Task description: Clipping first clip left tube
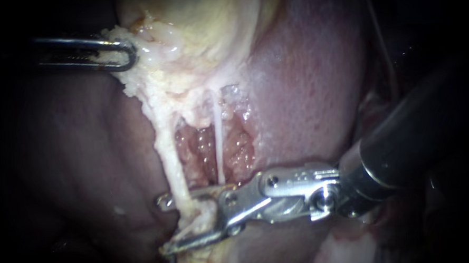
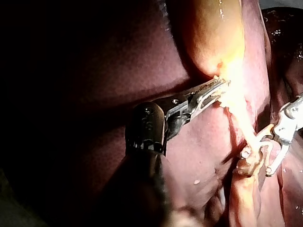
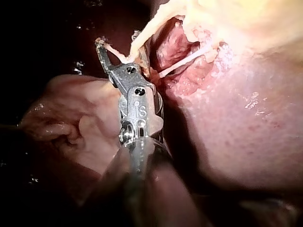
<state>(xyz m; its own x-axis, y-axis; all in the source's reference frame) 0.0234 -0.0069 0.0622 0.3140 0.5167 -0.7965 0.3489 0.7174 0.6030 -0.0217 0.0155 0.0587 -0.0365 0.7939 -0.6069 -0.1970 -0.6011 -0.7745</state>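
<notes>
The left tube (image 1: pixel 166 145), a thick pale strand, runs down from the yellowish gallbladder (image 1: pixel 188 28) to between the jaws of my right instrument (image 1: pixel 167 225). Those jaws straddle its lower end with a gap showing, open. A thin white right tube (image 1: pixel 218 148) hangs free beside it over raw red tissue. My left instrument (image 1: pixel 123 52) is shut on the gallbladder's pale edge at the upper left. In the right wrist view my right instrument (image 3: pixel 118 45) has the left tube (image 3: pixel 151 28) between its jaws. The left wrist view shows my left instrument (image 2: pixel 218 87) gripping pale tissue.
Pink liver (image 1: pixel 306 91) lies to the right of the tubes and darker liver (image 1: pixel 61 165) to the left. The raw dissected bed (image 1: pixel 235 152) sits between the two tubes. My right instrument's dark shaft (image 1: pixel 404 145) crosses the lower right.
</notes>
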